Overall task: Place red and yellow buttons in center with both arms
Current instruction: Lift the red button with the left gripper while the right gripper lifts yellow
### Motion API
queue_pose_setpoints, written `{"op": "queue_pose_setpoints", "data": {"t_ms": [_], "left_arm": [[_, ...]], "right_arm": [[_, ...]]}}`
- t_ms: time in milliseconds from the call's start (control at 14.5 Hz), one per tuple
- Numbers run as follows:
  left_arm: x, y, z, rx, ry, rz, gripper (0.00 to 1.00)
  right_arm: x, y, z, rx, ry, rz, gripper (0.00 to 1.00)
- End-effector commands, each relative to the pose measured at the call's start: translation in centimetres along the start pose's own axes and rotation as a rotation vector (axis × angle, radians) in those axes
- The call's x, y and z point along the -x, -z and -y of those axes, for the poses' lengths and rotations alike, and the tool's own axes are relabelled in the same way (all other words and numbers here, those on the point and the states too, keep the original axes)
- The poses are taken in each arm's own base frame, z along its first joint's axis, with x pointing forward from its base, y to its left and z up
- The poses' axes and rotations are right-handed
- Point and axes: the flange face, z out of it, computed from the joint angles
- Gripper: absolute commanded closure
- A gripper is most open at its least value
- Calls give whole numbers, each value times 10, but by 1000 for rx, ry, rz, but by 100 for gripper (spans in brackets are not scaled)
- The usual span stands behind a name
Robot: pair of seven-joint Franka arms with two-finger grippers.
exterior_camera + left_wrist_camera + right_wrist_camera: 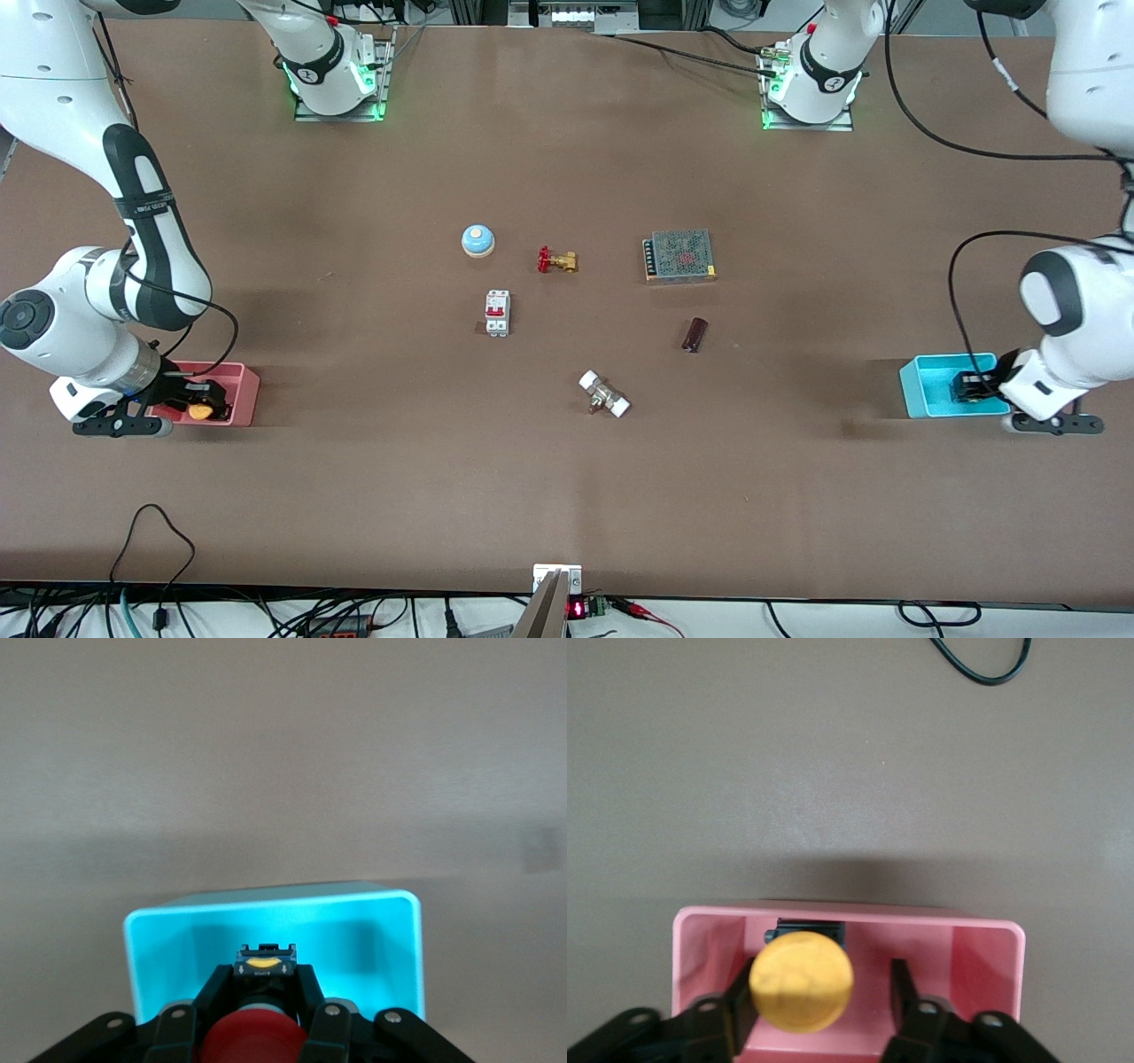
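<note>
Pincer-wise, we see the left pincer [259,1014] lowered into the cyan bin [928,390] at the left arm's end of the bench [354,478], its fingers [213,1001] clenched on the red button [246,1038]. At the right arm's end, the right pincer [824,1001] sits in the pink bin [983,943] with its fingers [902,990] spread, the yellow button [801,981] against one finger and clear of the other. Between the bins we count a dome bell [477,239], brass valve [557,260], circuit breaker [497,313] and power supply [679,255].
</note>
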Motion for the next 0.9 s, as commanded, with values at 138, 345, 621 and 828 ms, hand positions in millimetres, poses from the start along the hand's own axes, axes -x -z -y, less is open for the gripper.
{"op": "queue_pose_setpoints", "data": {"t_ms": [138,345,621,828], "left_arm": [[-18,65,-56,8,-34,91,79],[-17,62,-137,-1,30,157,79],[-6,27,-243,-26,112,175,79],[28,-13,-291,-13,107,115,79]], "right_arm": [[0,-2,0,0,21,0,59],[2,-4,0,-1,21,4,62],[1,-1,1,0,24,0,62],[0,13,1,0,29,6,62]]}}
